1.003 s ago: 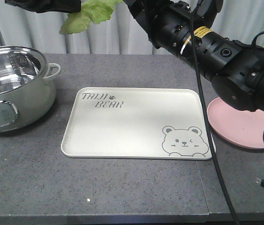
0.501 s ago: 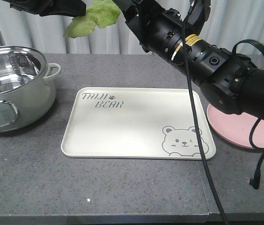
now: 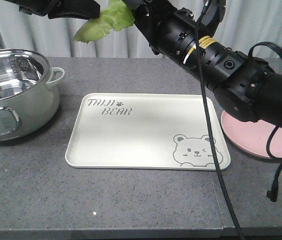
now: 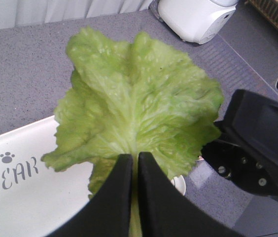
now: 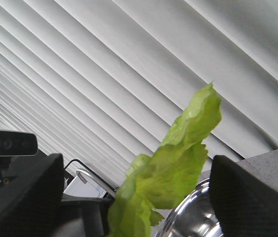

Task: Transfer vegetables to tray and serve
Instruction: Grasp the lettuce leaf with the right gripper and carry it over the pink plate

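Left wrist view: we see our left gripper pinching the pale stem of the lettuce leaf, black fingers pressed together.
Leaf: up in the air, well above the tray.
Our right gripper: spread wide open, and we see the leaf between its fingers.
Tray: flat on the grey table, between the pot and the pink plate.

The front view looks down on the tray on the surface. The left wrist view peers closely past the lettuce leaf onto the tray's lettered end. The right wrist view, apparently above the tray, faces curtains, sharing the leaf.
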### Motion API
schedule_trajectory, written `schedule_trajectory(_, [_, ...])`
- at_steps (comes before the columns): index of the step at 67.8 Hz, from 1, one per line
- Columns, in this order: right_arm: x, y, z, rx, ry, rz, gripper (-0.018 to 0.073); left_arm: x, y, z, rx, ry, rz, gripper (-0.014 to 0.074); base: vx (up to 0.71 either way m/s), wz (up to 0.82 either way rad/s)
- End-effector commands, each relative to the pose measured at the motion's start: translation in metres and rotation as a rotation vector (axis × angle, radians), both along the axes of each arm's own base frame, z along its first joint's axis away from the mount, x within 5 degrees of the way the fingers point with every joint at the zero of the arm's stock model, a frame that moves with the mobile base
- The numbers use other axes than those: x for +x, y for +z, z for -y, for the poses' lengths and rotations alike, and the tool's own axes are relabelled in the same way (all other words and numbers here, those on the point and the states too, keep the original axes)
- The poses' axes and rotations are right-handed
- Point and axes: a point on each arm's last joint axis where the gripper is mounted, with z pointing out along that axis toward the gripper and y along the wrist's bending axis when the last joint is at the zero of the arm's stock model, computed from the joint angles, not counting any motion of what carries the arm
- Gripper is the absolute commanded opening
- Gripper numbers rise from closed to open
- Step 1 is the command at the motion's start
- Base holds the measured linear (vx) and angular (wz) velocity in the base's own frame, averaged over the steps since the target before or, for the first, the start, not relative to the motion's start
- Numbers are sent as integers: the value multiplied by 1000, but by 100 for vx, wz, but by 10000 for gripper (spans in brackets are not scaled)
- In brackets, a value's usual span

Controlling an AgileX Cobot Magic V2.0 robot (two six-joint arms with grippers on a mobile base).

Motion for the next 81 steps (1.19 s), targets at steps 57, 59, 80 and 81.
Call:
schedule_trajectory(57, [-17, 32, -2, -46, 79, 218, -6, -25, 31, 16, -62, -36, 115, 87, 0, 0])
schedule_trajectory(59, [-16, 32, -1, -51, 74, 216, -6, -27, 32, 16, -64, -37, 118, 118, 0, 0])
schedule_trajectory(80, [-1, 32, 36, -111, 25, 221, -6, -44, 53, 2, -1, 35, 231, 455, 0, 0])
schedule_trajectory(81, [0, 32, 39, -118, 23, 222, -6, -45, 53, 2, 8, 39, 234, 463, 0, 0])
